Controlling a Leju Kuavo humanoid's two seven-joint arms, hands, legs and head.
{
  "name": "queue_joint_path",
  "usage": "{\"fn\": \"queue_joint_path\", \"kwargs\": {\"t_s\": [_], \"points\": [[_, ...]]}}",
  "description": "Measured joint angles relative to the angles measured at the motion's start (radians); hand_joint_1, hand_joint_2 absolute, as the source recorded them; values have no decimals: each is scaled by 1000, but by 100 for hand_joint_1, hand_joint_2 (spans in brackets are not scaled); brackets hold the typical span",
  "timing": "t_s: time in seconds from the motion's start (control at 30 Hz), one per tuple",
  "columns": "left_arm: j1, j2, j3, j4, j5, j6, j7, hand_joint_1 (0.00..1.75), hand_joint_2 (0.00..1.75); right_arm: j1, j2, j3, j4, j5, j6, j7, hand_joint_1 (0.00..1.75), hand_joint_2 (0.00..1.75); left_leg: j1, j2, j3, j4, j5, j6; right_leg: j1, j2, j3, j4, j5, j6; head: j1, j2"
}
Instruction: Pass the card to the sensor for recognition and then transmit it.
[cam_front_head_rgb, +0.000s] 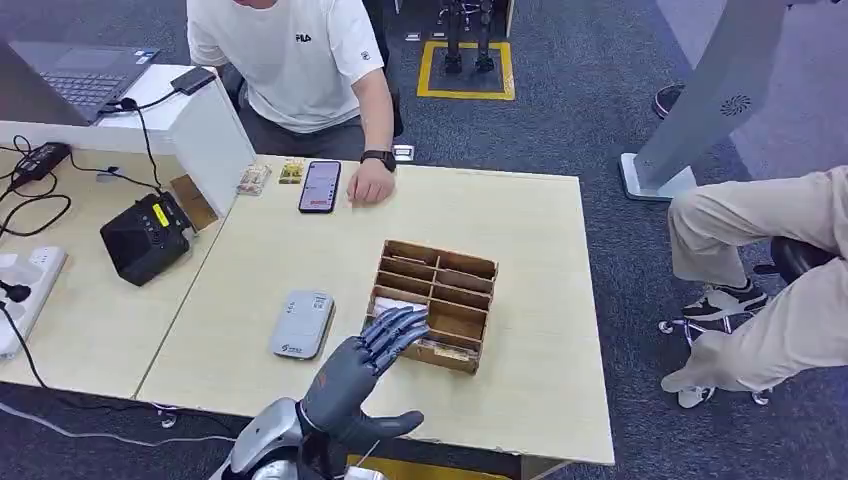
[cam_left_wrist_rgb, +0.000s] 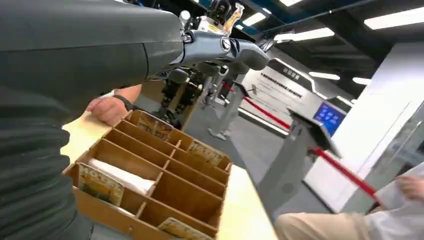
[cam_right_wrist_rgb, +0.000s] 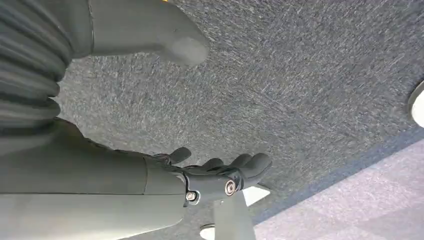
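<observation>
A wooden divided box stands in the middle of the table, with cards upright in several compartments. In the left wrist view two yellowish printed cards stand in its nearest compartments. My left hand reaches over the box's near-left corner, fingers stretched above that compartment and thumb spread, holding nothing; it also looms over the box as the left hand. The grey-white sensor lies flat to the left of the box. My right hand hangs over carpet, fingers extended, empty.
A person in a white shirt sits at the far side, one hand on the table beside a phone. Another person's legs are at the right. A black device, cables and a laptop occupy the left desk.
</observation>
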Motion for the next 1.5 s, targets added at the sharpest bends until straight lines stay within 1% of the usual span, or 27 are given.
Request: {"fn": "queue_joint_path", "kwargs": {"t_s": [0.07,0.13,0.2,0.3,0.43,0.6,0.73,0.87,1.13,1.23,1.43,1.5], "points": [[-17,1,-13,18,-92,28,58,0,175,0,0,0,0,12,0,0,0,175,0,0,0,0,0,0,0,0,0,0,0,0,0,0],[-38,0,-27,44,-193,48,128,0,175,0,0,0,0,26,0,0,0,175,0,0,0,0,0,0,0,0,0,0,0,0,0,0],[-57,-4,-39,73,-261,58,185,0,175,0,0,0,0,33,0,0,0,175,0,0,0,0,0,0,0,0,0,0,0,0,0,0],[-75,-13,-52,109,-334,82,251,0,175,1,0,0,0,44,0,1,0,175,0,0,0,0,0,0,0,0,0,0,0,0,0,0],[-89,-23,-60,138,-367,100,281,0,175,1,0,0,0,46,0,2,0,175,0,0,0,0,0,0,0,0,0,0,0,0,0,0],[-94,-42,-60,161,-454,159,371,0,175,2,0,0,0,59,0,8,0,175,0,0,0,0,0,0,0,1,-1,0,0,0,0,0],[-95,-55,-60,170,-484,179,401,0,175,3,0,0,0,57,0,15,0,175,0,0,0,0,0,0,0,1,-1,0,0,0,0,0],[-95,-64,-60,177,-537,200,442,0,175,3,0,0,0,56,0,19,0,175,0,0,0,0,0,0,0,1,-1,0,0,0,0,0],[-99,-71,-60,198,-659,204,522,0,175,4,0,0,-3,56,0,26,0,175,0,0,0,0,0,0,0,1,-1,0,0,0,0,0],[-101,-76,-60,211,-692,202,543,0,175,5,0,0,-5,62,0,43,0,175,0,0,0,0,0,0,0,1,-1,0,0,0,0,0],[-113,-87,-60,266,-708,199,579,0,175,5,0,0,-5,59,0,33,0,175,0,0,0,0,0,0,0,1,0,0,0,0,0,0],[-116,-89,-60,281,-709,199,580,0,175,5,0,0,-5,59,0,33,0,175,0,0,0,0,0,0,0,1,-1,0,0,0,0,0]]}}
